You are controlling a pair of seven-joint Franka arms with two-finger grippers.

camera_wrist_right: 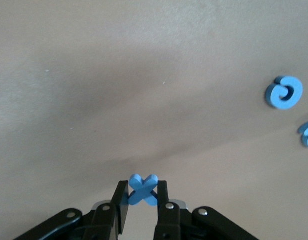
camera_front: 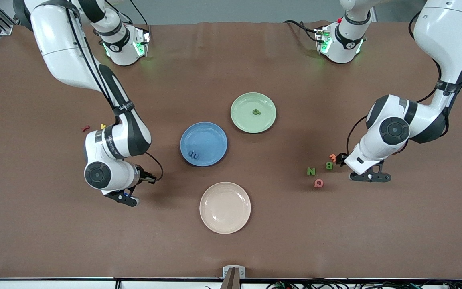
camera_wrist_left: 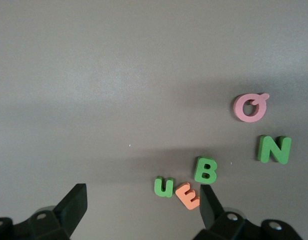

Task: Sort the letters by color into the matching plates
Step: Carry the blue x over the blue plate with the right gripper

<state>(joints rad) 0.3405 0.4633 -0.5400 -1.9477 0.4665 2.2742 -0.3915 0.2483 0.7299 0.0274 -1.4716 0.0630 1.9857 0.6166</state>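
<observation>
Front view: blue plate [camera_front: 203, 144] at centre holds one blue letter [camera_front: 193, 153] at its 7 o'clock; pale green plate [camera_front: 253, 112], at 2 o'clock from the blue one, holds one green letter [camera_front: 256, 112]. Cream plate [camera_front: 225, 207] bare. Green N [camera_front: 311, 171] and green B [camera_front: 329, 165] lie toward the left arm's end of the surface, pink Q [camera_front: 318, 183] just beside them.

Left wrist view: left gripper [camera_wrist_left: 143, 202] wide, empty, over green u [camera_wrist_left: 164, 187] and orange E [camera_wrist_left: 188, 196], which touch. Judgement: next descent must take the u without the E.

Right wrist view: right gripper [camera_wrist_right: 142, 192] pinches a blue X [camera_wrist_right: 142, 190]; two blue curled letters [camera_wrist_right: 284, 93] lie loose. Judgement: carry to the blue plate next.
</observation>
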